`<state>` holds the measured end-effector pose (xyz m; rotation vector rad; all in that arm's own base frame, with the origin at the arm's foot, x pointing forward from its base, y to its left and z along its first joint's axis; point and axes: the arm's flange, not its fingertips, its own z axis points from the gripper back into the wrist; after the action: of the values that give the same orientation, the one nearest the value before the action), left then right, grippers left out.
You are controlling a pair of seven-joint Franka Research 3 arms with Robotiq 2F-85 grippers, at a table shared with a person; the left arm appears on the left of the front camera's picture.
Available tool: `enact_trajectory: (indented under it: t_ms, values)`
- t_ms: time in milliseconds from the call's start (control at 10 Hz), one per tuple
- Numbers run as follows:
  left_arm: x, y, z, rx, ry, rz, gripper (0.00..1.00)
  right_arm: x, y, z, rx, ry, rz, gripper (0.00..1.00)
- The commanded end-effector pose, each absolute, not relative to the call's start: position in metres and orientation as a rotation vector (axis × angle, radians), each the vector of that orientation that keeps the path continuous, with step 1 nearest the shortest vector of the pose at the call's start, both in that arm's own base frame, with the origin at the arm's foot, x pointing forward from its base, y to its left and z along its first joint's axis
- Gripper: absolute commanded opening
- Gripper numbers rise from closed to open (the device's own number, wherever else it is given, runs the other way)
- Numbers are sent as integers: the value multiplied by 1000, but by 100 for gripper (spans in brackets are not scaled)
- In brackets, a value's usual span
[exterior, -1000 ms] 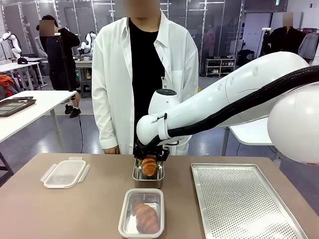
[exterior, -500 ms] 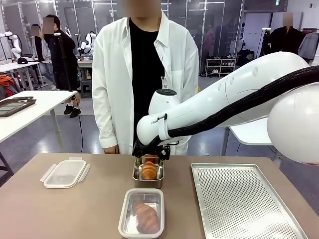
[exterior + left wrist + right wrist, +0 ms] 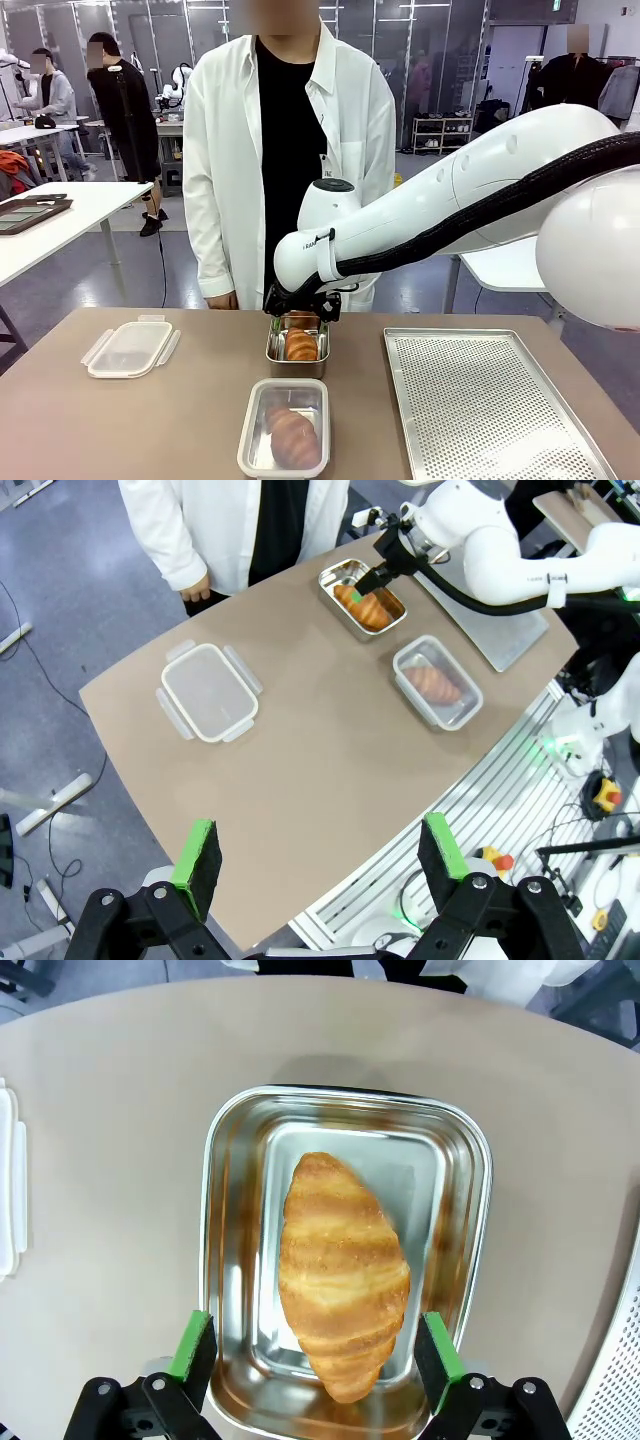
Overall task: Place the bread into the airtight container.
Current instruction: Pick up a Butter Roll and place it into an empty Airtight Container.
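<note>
Right pincer [image 3: 300, 318] wide apart over metal tin [image 3: 345, 1260] w/ croissant [image 3: 343, 1272] inside, left pincer [image 3: 318, 852] wide above table [image 3: 300, 770], plastic box [image 3: 285, 428] at 6 o'clock of tin

A croissant [image 3: 301, 345] lies in the far steel tin [image 3: 272, 352], another in the near container [image 3: 250, 440], lid [image 3: 129, 348] left, tray [image 3: 480, 410] right.

Right arm extended across the table, left arm held high.
Right arm [image 3: 470, 205] comes in from the right, reaching to the far middle; right gripper [image 3: 302, 305] points down with jaws spread wide, nothing between the green pads [image 3: 193, 1344]. Left gripper [image 3: 318, 852] hangs well above the table, jaws apart, empty.
</note>
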<state>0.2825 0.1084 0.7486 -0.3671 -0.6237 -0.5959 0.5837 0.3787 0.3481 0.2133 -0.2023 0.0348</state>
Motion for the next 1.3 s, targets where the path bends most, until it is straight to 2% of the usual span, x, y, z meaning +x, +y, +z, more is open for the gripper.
enact_trajectory:
  t_ms: [0, 800, 1000, 1200]
  values:
    - [281, 108, 750, -370, -631, -618, 100, 584, 379, 349, 215, -203, 35, 100]
    - [281, 108, 750, -370, -631, -618, 100, 584, 379, 348, 213, -202, 35, 100]
    - [281, 108, 750, -370, -631, -618, 100, 574, 345, 395, 218, -202, 137, 100]
    - [281, 108, 750, -370, -631, -618, 100, 551, 294, 445, 300, -127, 237, 100]
